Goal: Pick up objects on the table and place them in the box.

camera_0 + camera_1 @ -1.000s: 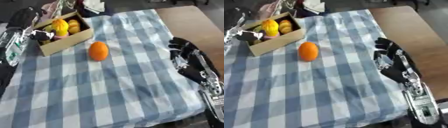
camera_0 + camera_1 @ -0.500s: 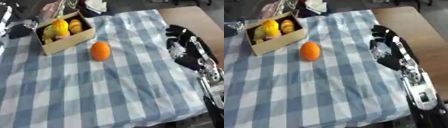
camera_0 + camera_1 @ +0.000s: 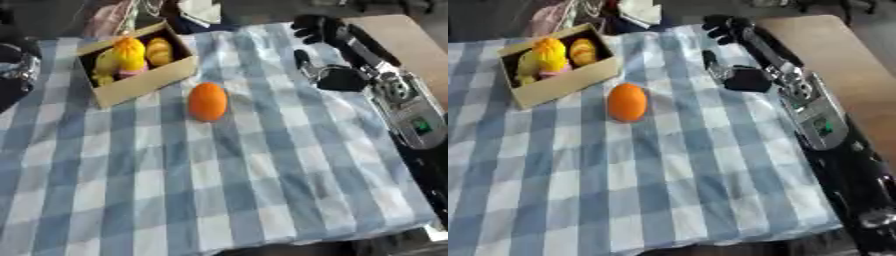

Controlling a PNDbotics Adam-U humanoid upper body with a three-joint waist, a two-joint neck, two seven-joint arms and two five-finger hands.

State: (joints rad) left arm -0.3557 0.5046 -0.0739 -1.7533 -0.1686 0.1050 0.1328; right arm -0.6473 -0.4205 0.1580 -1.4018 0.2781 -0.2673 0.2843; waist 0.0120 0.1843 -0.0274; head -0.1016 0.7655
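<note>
One orange lies alone on the checked cloth covering the counter, toward the far left part, just beside the near right corner of the cardboard box but not touching it. The box sits at the far left corner and already holds yellow and orange fruit-like items.

The right hand hovers over the far right part of the counter, well apart from the orange. Its fingers look spread and relaxed, and it is holding nothing. The left hand cannot be made out; only a dark shape shows at the left edge, so its state cannot be told.

Risks, as judged:
- The orange is round and may roll across the cloth if the fingers touch it off-centre, possibly toward an edge.
- The box is already fairly full; an orange set on top of the contents may roll back out.
- A reach from the right side could nudge the box wall and shift it, as the orange lies so close.
- The cloth may drag or bunch under a sweeping hand.
</note>
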